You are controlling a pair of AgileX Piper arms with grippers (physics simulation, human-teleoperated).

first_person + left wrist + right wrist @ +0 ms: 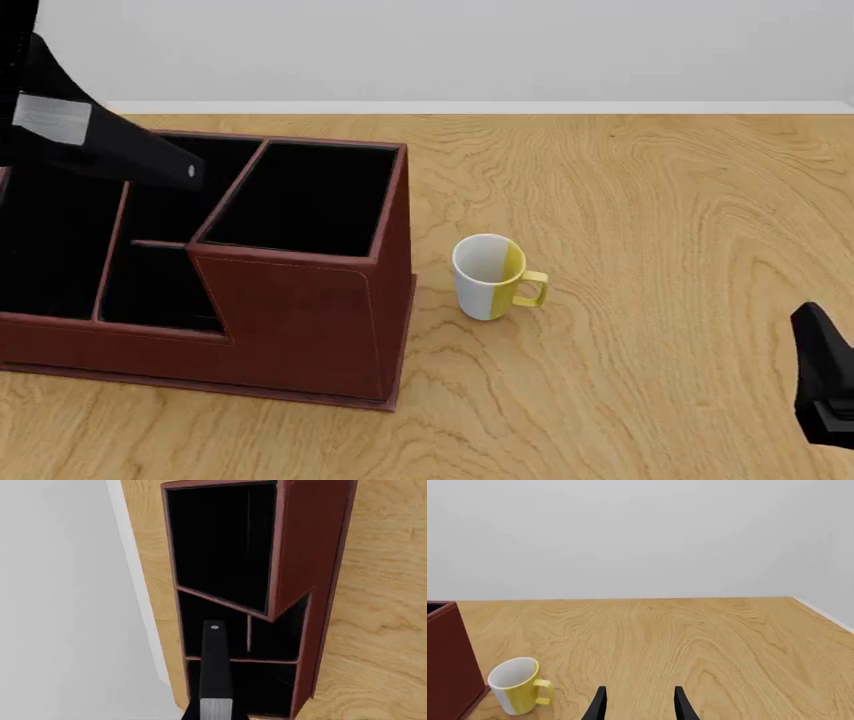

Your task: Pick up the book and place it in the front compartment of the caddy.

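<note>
The small block-shaped book (216,672), matt black in its covers with a pale, finely ridged page edge, hangs tilted above the caddy (300,325), a dark red-brown leather-look box with stitched rims, sloping sides and black-lined compartments; the left gripper holds the book clamped in its jaws. The right gripper (638,703) shows two thin black fingers held apart over the grained wooden table (667,250). A glossy white-and-yellow mug (490,277) stands upright just beside the caddy's tall end.
</note>
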